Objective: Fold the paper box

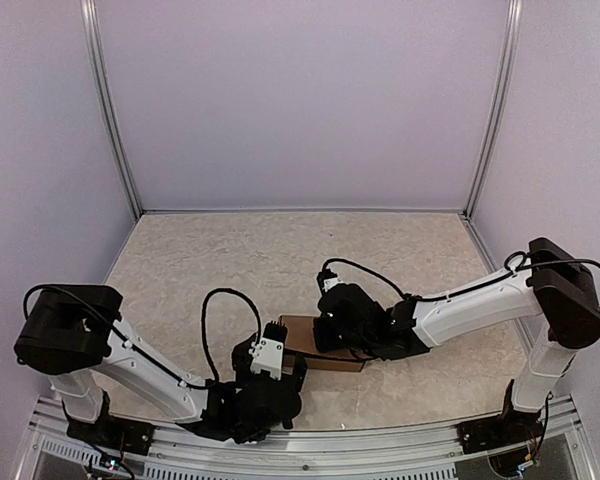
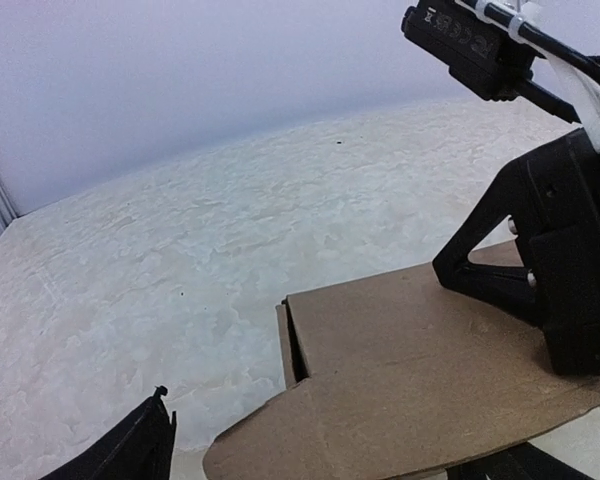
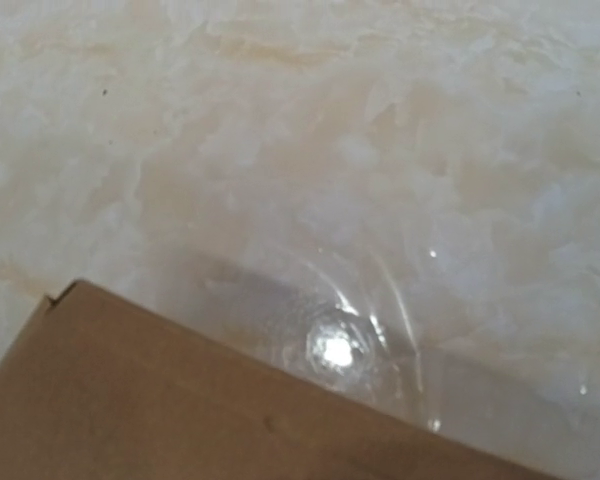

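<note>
Box (image 1: 302, 335): low on the desk (image 1: 230, 260) between both arms, brown top panel up, one rounded flap (image 2: 380, 425) loose and jutting from the box's near-left end, a dark slit open at the corner beside it.

Probably the step in hand: closing that end flap. To do it well:
- Press the box's top down firmly with the right pincer (image 2: 570, 340) to prevent sliding on the smooth desk.
- Meet the flap close to its crease rather than at its tip, bending along the fold line instead of buckling the card.
- Push square to the box's end, not at a slant, to avoid twisting the walls open.
- Release the top only after seating the flap.

Left pincer (image 2: 325, 445): spread wide, gripping nothing, one finger (image 2: 130, 450) low beside the flap, the other past the flap's opposite edge. Left arm stretched low, forearm sweeping in toward the box's near-left end, wrist about level with the box.

Right pincer: closed, empty, tips planted on the box's top. Right arm reaching in from the box's right, wrist tipped downward.
</note>
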You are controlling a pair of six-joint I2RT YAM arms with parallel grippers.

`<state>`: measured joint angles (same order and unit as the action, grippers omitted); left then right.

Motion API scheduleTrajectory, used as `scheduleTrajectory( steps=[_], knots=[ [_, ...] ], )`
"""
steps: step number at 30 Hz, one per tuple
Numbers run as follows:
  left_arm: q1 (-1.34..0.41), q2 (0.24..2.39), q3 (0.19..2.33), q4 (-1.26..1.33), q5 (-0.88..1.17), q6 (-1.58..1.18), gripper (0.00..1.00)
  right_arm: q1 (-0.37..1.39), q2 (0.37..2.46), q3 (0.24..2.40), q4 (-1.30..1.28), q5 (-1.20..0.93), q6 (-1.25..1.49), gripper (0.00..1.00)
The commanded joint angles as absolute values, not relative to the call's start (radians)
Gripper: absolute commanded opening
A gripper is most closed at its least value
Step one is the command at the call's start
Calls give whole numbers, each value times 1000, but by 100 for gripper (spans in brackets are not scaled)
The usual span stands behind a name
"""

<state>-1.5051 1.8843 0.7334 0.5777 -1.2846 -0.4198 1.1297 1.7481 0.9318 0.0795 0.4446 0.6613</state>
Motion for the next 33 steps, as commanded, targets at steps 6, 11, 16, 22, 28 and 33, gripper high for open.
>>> scheduleTrajectory(
  steps=[6,11,16,22,28,33],
  knots=[
    [-1586,1680,701,281,-1311,-629,99,1123,1818,876,115,453,697,0],
    [-1617,1588,740,33,-1327,-777,99,1131,1835,834,182,463,710,0],
    [-1620,1478,764,-124,-1295,-823,99,1158,1847,797,257,507,695,0],
    [-1489,1371,740,-113,-1021,-756,99,1176,1808,775,287,520,671,0],
    [-1362,1305,717,-77,-844,-672,99,1177,1672,789,194,494,658,0],
    [-1254,1296,734,-104,-678,-647,99,1177,1543,785,72,498,652,16]
  ],
)
